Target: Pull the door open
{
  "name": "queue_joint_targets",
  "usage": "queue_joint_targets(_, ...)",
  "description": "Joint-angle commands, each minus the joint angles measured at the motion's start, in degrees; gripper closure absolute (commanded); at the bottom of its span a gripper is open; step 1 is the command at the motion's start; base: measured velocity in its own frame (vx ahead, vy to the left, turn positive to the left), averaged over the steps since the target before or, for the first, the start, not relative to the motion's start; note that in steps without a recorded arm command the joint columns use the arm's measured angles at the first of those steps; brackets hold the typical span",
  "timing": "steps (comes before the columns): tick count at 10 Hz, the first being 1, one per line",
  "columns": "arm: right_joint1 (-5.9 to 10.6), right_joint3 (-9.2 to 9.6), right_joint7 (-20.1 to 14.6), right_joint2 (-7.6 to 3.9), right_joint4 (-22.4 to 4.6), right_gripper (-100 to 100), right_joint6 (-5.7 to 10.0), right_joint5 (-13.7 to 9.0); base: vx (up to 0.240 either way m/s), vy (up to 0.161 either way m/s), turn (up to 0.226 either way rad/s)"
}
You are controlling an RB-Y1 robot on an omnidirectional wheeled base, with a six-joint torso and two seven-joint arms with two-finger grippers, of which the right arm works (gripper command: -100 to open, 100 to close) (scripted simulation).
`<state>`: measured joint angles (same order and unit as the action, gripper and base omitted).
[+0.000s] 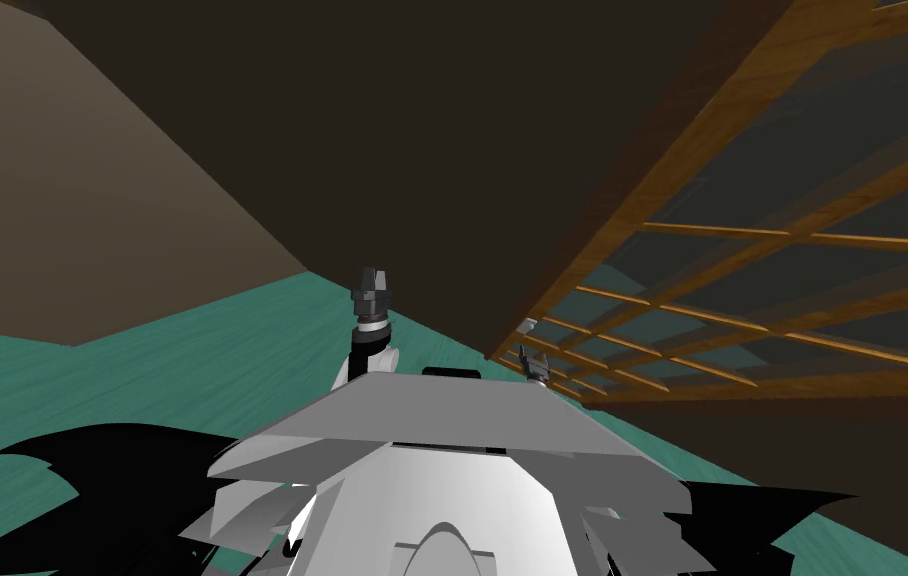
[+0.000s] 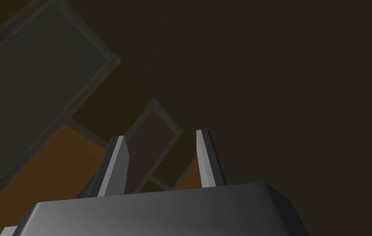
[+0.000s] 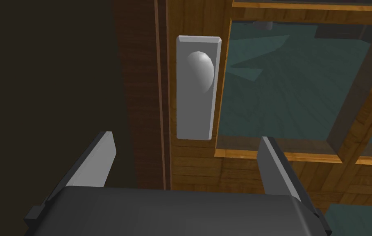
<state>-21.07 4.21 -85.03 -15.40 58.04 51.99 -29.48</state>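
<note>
A wooden door [image 1: 742, 250] with glass panes stands to my right, its edge meeting a dark brown frame [image 3: 140, 94]. It carries a grey plate [image 3: 195, 119] with a round grey knob [image 3: 200, 69], seen small in the head view as the knob [image 1: 527, 325]. My right gripper [image 3: 185, 136] is open just short of the plate's lower end, its fingers [image 3: 95, 157] straddling the door's edge and touching nothing. It shows low by the door as the right gripper [image 1: 539, 368]. My left gripper [image 1: 372, 285] is raised ahead of my chest, and in its wrist view the left gripper [image 2: 160, 136] holds nothing, fingers a narrow gap apart.
A dark brown wall [image 1: 392, 150] runs ahead, left of the door, and a lighter tan wall [image 1: 62, 220] stands at the far left. Teal floor [image 1: 142, 360] lies between them. More teal floor [image 3: 279, 90] shows through the panes.
</note>
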Motion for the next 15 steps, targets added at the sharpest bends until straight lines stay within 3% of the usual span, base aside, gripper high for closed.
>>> queue_joint_targets(1,0.00,0.00,0.0,0.00,0.0,-100,0.00,0.0,0.010,-0.022,0.015)
queue_joint_targets(8,2.83,-1.58,-1.4,-0.63,-4.9,-100,1.06,-1.0,0.175,-0.083,0.057)
queue_joint_targets(9,2.45,-1.41,-1.2,-0.48,-4.3,-100,0.96,-0.9,0.059,-0.020,-0.023)
queue_joint_targets(10,2.45,-1.41,-1.2,-0.48,-4.3,100,0.96,-0.9,-0.027,0.018,0.019)
queue_joint_targets(15,2.45,-1.41,-1.2,-0.48,-4.3,100,0.96,-0.9,-0.008,0.002,0.001)
